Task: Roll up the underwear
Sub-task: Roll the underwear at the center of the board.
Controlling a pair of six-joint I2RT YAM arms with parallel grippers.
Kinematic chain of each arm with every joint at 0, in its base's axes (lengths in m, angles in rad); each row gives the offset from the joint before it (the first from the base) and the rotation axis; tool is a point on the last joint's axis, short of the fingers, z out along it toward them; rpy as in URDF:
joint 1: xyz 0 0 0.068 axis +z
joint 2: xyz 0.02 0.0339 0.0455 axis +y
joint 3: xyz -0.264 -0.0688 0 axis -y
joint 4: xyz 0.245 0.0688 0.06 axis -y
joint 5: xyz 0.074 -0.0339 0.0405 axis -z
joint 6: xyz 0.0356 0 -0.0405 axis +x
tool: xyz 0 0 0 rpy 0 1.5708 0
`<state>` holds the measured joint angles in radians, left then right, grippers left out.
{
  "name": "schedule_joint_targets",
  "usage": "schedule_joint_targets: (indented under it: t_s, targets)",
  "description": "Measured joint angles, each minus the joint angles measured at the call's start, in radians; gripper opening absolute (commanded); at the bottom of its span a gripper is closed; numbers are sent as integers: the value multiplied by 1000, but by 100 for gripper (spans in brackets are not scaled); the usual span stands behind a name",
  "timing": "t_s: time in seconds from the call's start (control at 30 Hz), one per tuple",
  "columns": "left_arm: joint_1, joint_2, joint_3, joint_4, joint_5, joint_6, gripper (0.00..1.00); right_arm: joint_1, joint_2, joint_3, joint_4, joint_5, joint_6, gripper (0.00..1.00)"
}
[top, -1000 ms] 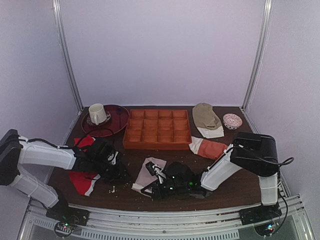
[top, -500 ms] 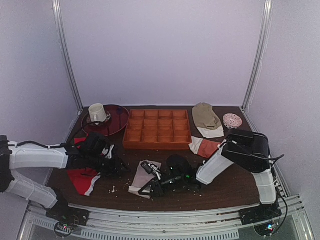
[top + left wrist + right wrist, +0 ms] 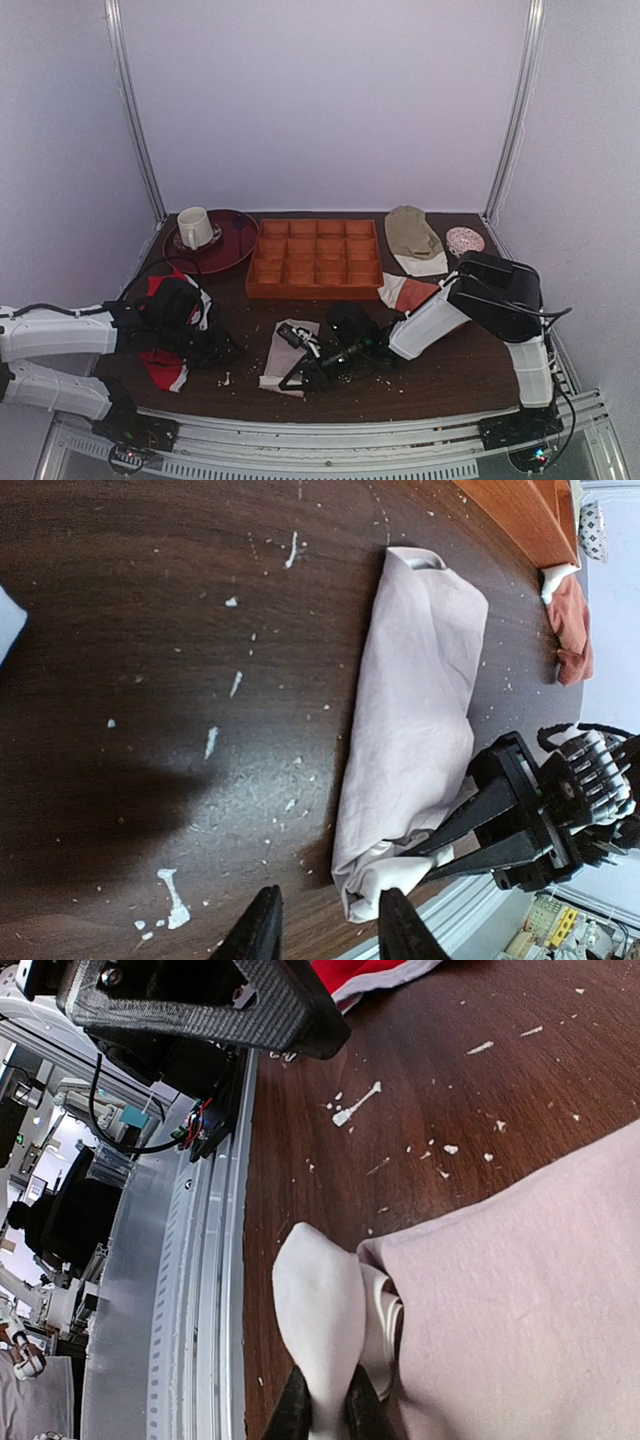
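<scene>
We see the left pincer (image 3: 325,930) spread and empty, low over the desk (image 3: 120,630) to the front left of the tray (image 3: 315,257), its tips pointing toward the underwear (image 3: 415,710). The underwear lies folded into a long strip on the desk in front of the tray, with white crumbs (image 3: 212,742) scattered beside it. At its near end, the right pincer (image 3: 328,1415) is pressed together on a corner of the white waistband (image 3: 320,1310), pinching it.

Pale pink underwear (image 3: 420,710) with a white band, dark brown table (image 3: 130,610) flecked white, orange tray (image 3: 313,292), red garment (image 3: 158,362) trimmed white
</scene>
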<state>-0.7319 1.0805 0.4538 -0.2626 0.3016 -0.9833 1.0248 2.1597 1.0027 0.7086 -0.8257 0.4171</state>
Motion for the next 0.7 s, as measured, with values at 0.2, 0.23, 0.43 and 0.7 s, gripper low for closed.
schedule_joint_targets:
  t_s: [0.2,0.23,0.43,0.7]
  targets:
    - [0,25,0,0,0,0,34,3,-9,12,-70,2,-62,0]
    - [0,25,0,0,0,-1,34,3,-5,25,-87,-11,-78,0]
    - [0,-11,-2,-1,0,-10,36,-1,37,154,-259,-86,-197,0]
    - [0,-27,-28,34,10,-34,36,-3,49,226,-412,-109,-317,0]
